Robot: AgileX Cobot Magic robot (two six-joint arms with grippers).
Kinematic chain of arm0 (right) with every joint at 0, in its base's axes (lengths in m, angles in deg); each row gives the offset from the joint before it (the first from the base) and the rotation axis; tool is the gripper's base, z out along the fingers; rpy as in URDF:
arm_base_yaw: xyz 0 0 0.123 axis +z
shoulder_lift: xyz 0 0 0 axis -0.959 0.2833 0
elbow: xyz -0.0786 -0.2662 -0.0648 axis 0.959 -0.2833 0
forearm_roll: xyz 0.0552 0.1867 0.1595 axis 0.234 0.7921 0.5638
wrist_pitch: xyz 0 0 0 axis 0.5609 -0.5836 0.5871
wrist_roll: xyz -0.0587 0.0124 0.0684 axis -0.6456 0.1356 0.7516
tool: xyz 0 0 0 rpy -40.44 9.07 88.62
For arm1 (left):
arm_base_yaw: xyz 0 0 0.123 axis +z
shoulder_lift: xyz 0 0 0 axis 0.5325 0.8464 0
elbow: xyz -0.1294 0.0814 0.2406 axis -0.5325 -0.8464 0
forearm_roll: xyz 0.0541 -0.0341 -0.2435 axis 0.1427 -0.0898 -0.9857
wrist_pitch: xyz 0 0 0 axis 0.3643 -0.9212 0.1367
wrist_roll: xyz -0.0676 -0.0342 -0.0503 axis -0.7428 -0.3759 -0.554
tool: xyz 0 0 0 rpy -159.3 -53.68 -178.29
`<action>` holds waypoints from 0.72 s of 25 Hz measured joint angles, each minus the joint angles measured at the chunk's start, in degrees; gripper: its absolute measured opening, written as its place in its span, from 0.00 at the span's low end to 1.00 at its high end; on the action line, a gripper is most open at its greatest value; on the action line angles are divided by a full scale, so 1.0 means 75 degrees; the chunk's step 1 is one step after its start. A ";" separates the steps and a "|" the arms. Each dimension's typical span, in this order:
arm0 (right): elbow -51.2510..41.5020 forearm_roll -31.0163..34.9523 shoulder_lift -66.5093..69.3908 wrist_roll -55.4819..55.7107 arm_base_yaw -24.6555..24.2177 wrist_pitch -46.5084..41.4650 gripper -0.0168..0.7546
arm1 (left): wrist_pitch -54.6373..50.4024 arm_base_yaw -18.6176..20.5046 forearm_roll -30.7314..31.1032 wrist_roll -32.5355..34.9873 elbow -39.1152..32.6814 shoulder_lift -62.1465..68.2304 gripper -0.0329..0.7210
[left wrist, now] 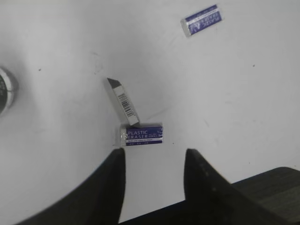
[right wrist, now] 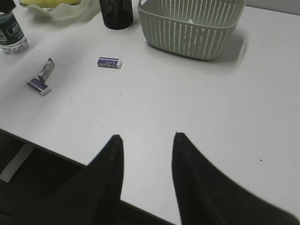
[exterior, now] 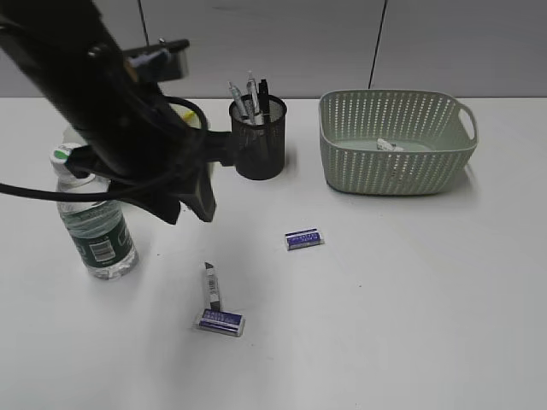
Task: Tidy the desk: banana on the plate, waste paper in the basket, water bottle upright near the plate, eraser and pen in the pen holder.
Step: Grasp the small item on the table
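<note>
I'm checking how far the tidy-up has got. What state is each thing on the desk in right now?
water bottle: upright, capped.
banana: on the plate.
waste paper: in the basket.
pen holder: upright, pens inside.
erasers: three loose on the desk.
left gripper: open, empty, above an eraser.
right gripper: open, empty.

Matt white desk (exterior: 410,307) — perforated plastic basket (exterior: 397,158), black mesh pen holder (exterior: 259,145).
</note>
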 joint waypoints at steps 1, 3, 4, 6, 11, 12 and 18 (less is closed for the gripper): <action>0.0000 0.0000 0.0000 -0.0008 0.0000 0.0000 0.40 | -0.0162 -0.0087 0.0078 -0.0194 0.0205 0.0348 0.47; 0.0000 0.0000 0.0000 -0.0021 0.0000 0.0000 0.40 | -0.0454 -0.0249 0.0168 -0.0634 0.0618 0.0917 0.51; 0.0000 0.0000 0.0000 -0.0029 0.0000 0.0008 0.40 | -0.0609 -0.0298 0.0199 -0.0794 0.0766 0.1197 0.54; 0.0000 0.0007 0.0000 -0.0061 0.0000 0.0008 0.40 | -0.0843 -0.0360 0.0223 -0.1034 0.1055 0.1706 0.62; 0.0000 0.0007 0.0000 -0.0107 0.0000 0.0008 0.40 | -0.0970 -0.0364 0.0408 -0.1315 0.1542 0.2590 0.72; 0.0000 0.0007 0.0000 -0.0119 0.0000 0.0008 0.40 | -0.0997 -0.0364 0.0453 -0.1339 0.1642 0.2748 0.72; 0.0000 0.0007 0.0000 -0.0119 0.0000 0.0008 0.40 | -0.0928 -0.0364 0.0517 -0.1389 0.1914 0.3444 0.73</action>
